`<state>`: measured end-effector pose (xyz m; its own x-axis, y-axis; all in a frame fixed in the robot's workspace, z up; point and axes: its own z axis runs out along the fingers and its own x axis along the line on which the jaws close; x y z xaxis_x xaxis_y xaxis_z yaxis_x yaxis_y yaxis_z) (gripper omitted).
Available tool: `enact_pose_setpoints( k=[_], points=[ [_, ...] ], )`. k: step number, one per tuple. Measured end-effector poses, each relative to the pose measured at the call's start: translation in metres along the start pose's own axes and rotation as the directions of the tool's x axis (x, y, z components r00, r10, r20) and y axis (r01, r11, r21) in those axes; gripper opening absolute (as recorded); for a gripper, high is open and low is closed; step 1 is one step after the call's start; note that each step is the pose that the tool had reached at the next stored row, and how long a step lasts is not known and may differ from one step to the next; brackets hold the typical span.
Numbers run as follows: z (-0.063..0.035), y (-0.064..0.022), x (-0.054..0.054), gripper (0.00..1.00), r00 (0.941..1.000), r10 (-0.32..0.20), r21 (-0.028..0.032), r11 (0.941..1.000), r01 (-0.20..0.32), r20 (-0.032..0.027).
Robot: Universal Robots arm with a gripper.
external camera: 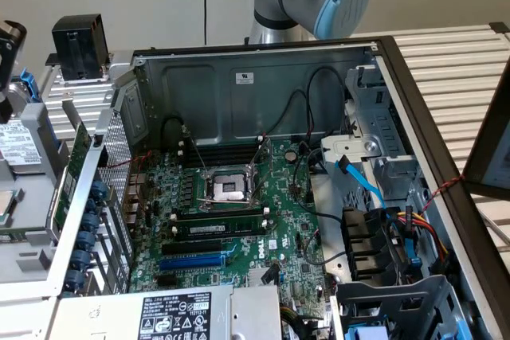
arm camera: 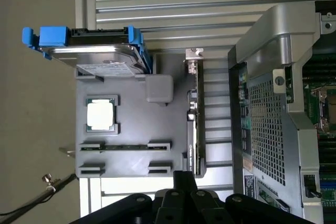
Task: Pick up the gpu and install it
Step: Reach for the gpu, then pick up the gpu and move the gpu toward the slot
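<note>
Outside the computer case, off its perforated rear wall at the exterior view's left: grey parts tray. On the tray are a hard drive in a blue carrier and a bare processor.

The gpu stands on edge along the tray side nearest the case, with its silver bracket at one end. It is not installed.

Gripper: claw closed, black fingers pressed together, holding nothing. From the wrist it hangs over the gpu's end opposite the bracket. Contact with the card: cannot tell.

Inside the case, the green motherboard lies flat. It carries an open processor socket, one seated memory stick, and a blue expansion slot on the exterior camera's side of the stick.

Farther toward the exterior view's right, still inside the case: metal drive cage, with a blue cable running below it.
</note>
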<state>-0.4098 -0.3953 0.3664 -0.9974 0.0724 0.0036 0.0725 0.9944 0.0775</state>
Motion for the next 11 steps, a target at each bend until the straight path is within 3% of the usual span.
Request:
enact_pose_setpoints(
  k=[11],
  points=[
    [0.0002,0.0,0.0022,0.11,1.0,0.0,0.0,1.0,0.0,-0.0001]
  ],
)
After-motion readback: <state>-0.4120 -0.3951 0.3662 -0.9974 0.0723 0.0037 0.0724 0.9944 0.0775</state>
